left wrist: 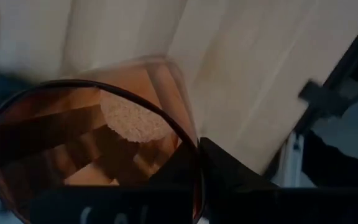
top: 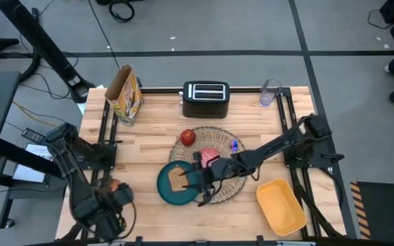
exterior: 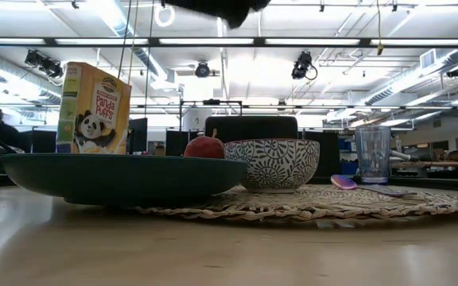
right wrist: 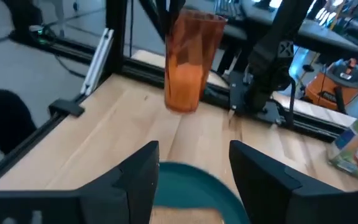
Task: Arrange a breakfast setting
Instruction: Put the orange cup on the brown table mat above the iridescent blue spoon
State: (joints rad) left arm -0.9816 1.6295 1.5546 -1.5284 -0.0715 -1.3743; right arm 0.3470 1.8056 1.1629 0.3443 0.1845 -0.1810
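Observation:
The round woven placemat [top: 228, 184] lies mid-table. On it rest the red apple [top: 187, 137], the small bowl [top: 211, 155], red inside and patterned outside [exterior: 273, 164], and the blue spoon [top: 234, 145]. The teal plate [top: 164, 188] overlaps the mat's left edge and carries the toast slice [top: 178, 179]. My right gripper [top: 200, 183] hovers open above the plate [right wrist: 191, 183], touching nothing. My left gripper [top: 111, 193] is at the near left, shut on the orange cup [right wrist: 190, 59]. My left gripper holds the orange cup by its rim [right wrist: 174, 20], coming from above with the fingers pointing down. The left wrist view looks down into the cup, with a dark finger [left wrist: 229, 177] beside the rim. The cup is upright; whether its base touches the table I cannot tell.
A black toaster [top: 206, 98], a cereal box [top: 125, 96] and a clear glass [top: 269, 92] stand along the far edge. A yellow container [top: 282, 205] sits at the near right. Black frame rails [top: 104, 130] run along both table sides.

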